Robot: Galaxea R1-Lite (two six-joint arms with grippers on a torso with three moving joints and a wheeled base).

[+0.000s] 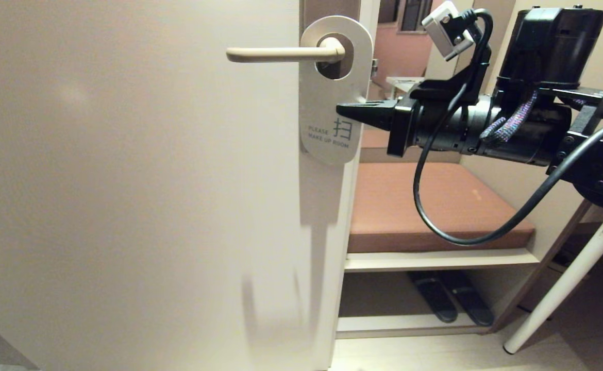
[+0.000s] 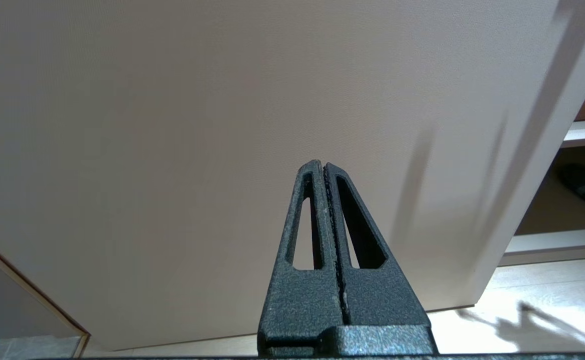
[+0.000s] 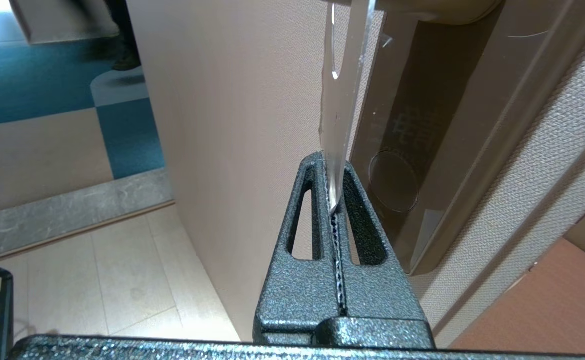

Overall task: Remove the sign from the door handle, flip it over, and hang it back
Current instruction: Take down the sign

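Observation:
The sign (image 1: 327, 103) hangs by its oval hole on the cream door handle (image 1: 275, 53), white face outward, reading "PLEASE MAKE UP ROOM". My right gripper (image 1: 340, 109) reaches in level from the right and is shut on the sign's right edge, about halfway down. In the right wrist view the sign (image 3: 340, 100) shows edge-on, pinched between the fingertips of the right gripper (image 3: 331, 167), with the brown-grey handle plate (image 3: 422, 125) behind it. My left gripper (image 2: 324, 167) is shut on nothing and points at the lower part of the door.
The beige door (image 1: 126, 180) fills the left of the head view. Past its edge are a brown cushioned bench (image 1: 435, 206), a shelf with dark slippers (image 1: 451, 301) under it, and a slanting white table leg (image 1: 564, 283).

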